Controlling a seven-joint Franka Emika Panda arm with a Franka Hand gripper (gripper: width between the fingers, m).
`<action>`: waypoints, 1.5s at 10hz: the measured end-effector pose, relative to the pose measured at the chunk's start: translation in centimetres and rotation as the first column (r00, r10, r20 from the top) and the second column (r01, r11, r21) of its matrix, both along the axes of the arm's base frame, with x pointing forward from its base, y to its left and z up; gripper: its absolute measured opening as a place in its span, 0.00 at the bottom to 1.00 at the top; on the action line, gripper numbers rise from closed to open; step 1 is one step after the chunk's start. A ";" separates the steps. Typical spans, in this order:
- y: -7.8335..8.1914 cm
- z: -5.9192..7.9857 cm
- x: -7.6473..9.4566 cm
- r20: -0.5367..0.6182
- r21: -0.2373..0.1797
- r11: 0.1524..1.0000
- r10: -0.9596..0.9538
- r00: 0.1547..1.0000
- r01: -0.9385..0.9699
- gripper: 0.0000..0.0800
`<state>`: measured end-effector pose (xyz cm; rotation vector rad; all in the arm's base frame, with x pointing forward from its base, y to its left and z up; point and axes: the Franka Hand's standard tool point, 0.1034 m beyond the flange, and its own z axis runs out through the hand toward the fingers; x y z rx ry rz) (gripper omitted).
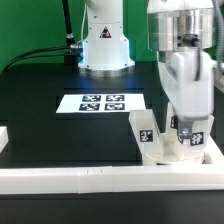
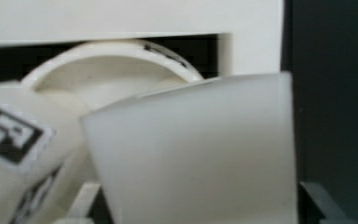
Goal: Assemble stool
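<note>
Item: stool kit, part-assembled, in the corner of the white border rails (image 1: 60, 178).

Pincer (image 1: 184, 128): lowered at the exterior view's right, jaws about half open on a white leg block (image 1: 183, 140) whose tagged face shows just below the fingertips. In the wrist view that block (image 2: 194, 150) fills the foreground; the fingertips themselves show at the bottom edge, on either side of it.

Seat (image 2: 114, 75): round ring, directly under and beyond the held block, apparently wedged against the rail. A second tagged block (image 1: 146, 130) stands just beside the pincer, touching or nearly touching the seat.

Marker board (image 1: 102, 102): flat on the table, well apart from the pincer.

Risks:
- Held block looks tilted in the wrist view; pressed down so, it could jam at the socket edge rather than seat.
- Downward force off-centre could tip or slide the seat.
- The neighbouring block is close enough for a finger to knock it loose.
- Socket position is hidden, so alignment cannot be confirmed.
</note>
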<state>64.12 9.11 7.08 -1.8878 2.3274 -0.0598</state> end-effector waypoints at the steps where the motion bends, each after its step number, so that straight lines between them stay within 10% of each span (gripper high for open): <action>1: 0.2 -0.1 -0.1 0.002 0.025 0.993 -0.113 0.994 0.113 0.43; 8: 1.0 -0.6 -0.2 -0.005 0.075 0.949 -0.305 0.952 0.305 0.43; 10: 1.1 -0.6 -0.1 0.002 0.069 0.963 -0.263 0.965 0.262 0.73; 15: 2.0 2.9 1.1 0.117 -0.041 0.930 0.368 0.922 -0.366 0.81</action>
